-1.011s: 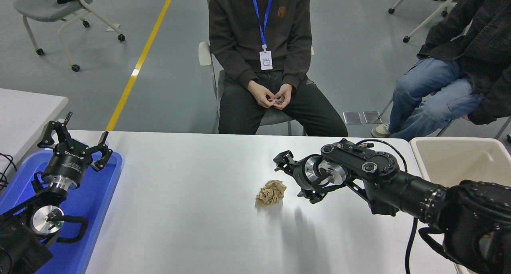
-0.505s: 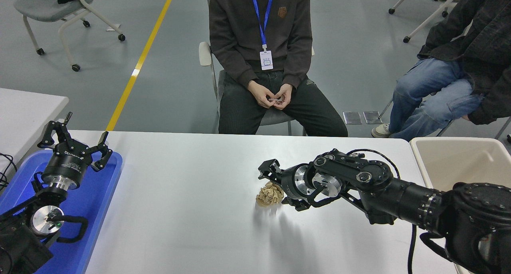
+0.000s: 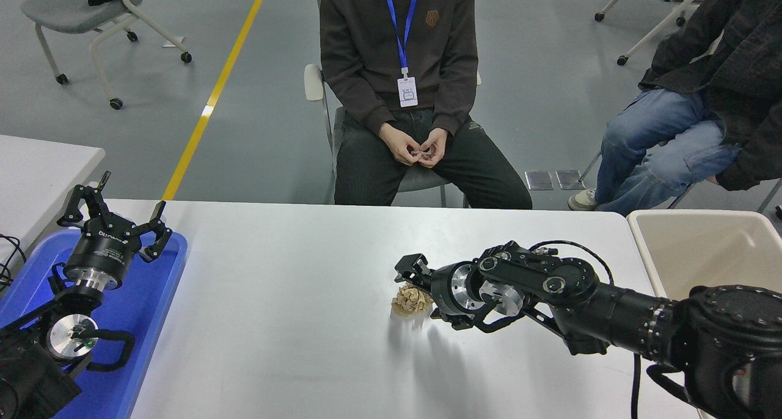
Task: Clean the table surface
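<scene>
A crumpled tan paper ball [image 3: 408, 300] lies a little right of the middle of the white table surface [image 3: 275, 321]. My right gripper [image 3: 421, 292] reaches in from the right and stands open, one finger above the ball's far side and the other low at its right, so the ball's right part is hidden behind the gripper. I cannot tell whether the fingers touch the paper. My left gripper [image 3: 116, 214] is parked open above the blue tray at the lower left.
A blue tray [image 3: 149, 297] sits on the table's left end. A beige bin [image 3: 702, 248] stands off the right end. A smaller white table [image 3: 36, 162] is at far left. Two people sit beyond the far edge.
My right gripper has moved left and down to the paper ball, from a hand's width to its right to straddling it. The ball and the left arm have stayed put.
</scene>
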{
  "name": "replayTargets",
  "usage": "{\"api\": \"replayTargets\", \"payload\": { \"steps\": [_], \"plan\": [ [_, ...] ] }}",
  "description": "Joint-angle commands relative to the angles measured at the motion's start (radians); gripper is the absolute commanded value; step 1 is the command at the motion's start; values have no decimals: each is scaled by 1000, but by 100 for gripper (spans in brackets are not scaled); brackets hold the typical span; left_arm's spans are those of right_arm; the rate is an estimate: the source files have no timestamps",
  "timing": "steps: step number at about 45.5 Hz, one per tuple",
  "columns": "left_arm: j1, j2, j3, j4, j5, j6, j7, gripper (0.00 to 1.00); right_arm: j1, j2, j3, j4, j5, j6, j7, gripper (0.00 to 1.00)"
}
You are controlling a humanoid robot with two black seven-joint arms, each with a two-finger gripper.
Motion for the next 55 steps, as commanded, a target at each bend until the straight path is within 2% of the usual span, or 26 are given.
{"api": "replayTargets", "payload": {
  "steps": [1,17,42,48,55],
  "plan": [
    [0,0,0,0,0,0,-1,100,-9,0,-23,-6,-30,-5,23,99],
    [0,0,0,1,0,0,-1,100,-25,0,-26,-3,-40,-51,89,97],
    [0,0,0,1,0,0,1,100,-24,0,-25,0,-40,-48,131,83],
    [0,0,0,0,0,0,1,100,-25,0,-26,2,-41,-41,131,73],
    [0,0,0,1,0,0,1,100,-25,0,-26,5,-87,-38,134,46]
  ]
}}
